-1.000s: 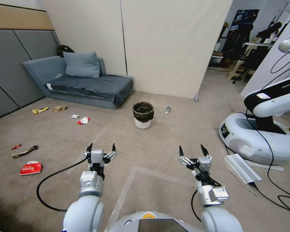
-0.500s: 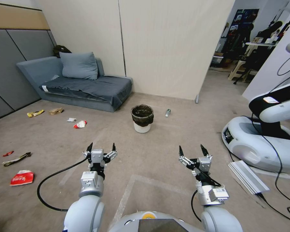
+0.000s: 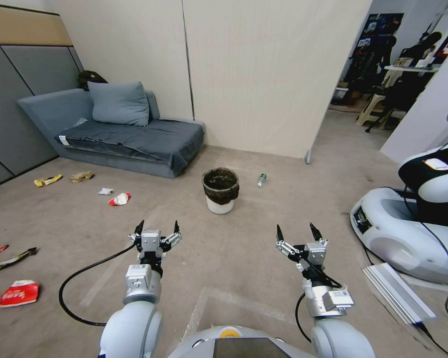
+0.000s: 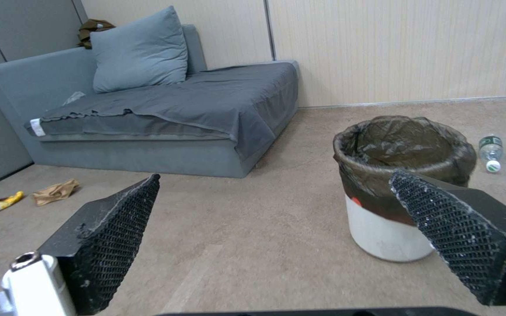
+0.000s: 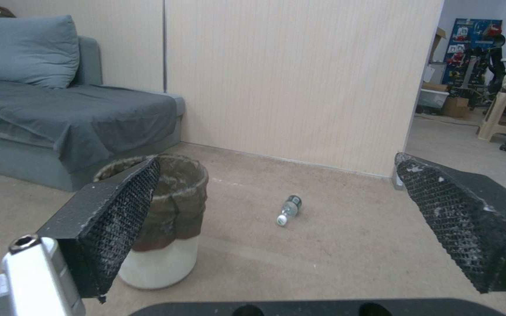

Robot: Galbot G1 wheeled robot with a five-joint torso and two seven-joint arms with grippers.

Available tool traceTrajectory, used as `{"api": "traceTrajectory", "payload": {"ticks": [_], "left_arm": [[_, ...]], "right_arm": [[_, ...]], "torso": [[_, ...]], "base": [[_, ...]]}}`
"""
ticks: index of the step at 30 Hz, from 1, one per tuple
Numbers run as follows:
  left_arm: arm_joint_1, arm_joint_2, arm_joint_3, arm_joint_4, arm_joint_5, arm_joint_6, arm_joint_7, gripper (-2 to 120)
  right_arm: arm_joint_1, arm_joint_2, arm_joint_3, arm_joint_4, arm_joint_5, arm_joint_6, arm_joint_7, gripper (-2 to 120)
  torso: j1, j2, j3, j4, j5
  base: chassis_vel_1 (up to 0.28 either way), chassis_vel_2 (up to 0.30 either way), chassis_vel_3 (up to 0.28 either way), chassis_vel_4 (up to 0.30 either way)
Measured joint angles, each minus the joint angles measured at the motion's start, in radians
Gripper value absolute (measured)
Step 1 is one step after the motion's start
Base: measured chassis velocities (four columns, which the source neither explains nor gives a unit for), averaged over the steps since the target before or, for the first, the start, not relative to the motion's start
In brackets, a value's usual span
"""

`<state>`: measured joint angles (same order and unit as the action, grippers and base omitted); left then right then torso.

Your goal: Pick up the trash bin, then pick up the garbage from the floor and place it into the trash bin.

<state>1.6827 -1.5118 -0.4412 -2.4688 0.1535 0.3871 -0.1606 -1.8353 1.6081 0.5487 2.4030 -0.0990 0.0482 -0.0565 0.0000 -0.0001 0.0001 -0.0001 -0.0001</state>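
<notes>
A: Beige floor, sofa behind. Where's the bin?
B: Upright ahead, beside a bottle. Left end effector and right end effector are spread wide, empty, probably readied for grasping.

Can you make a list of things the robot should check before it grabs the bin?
1. Trash bin standing upright on the floor: ok.
2. Bag folded over the rim, bin mouth open: ok.
3. Left gripper open and holding nothing: ok.
4. Right gripper open and holding nothing: ok.
5. Bin within reach: not ok, it stands well ahead of both grippers.
6. Bottle out of the way: ok, it lies apart from the bin.
</notes>
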Motion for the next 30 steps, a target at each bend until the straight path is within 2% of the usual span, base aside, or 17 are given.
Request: {"api": "traceTrajectory", "payload": {"ticks": [30], "left_arm": [[0.002,0.003,0.017,0.01,0.021,0.0,0.002,100]], "right_arm": [[0.001,0.0,0.002,-0.001,0.002,-0.001,0.002,100]], "torso": [[0.0,0.0,0.0,0.0,-0.0002]], "base": [[-0.185,0.182,0.19,-0.181]]}}
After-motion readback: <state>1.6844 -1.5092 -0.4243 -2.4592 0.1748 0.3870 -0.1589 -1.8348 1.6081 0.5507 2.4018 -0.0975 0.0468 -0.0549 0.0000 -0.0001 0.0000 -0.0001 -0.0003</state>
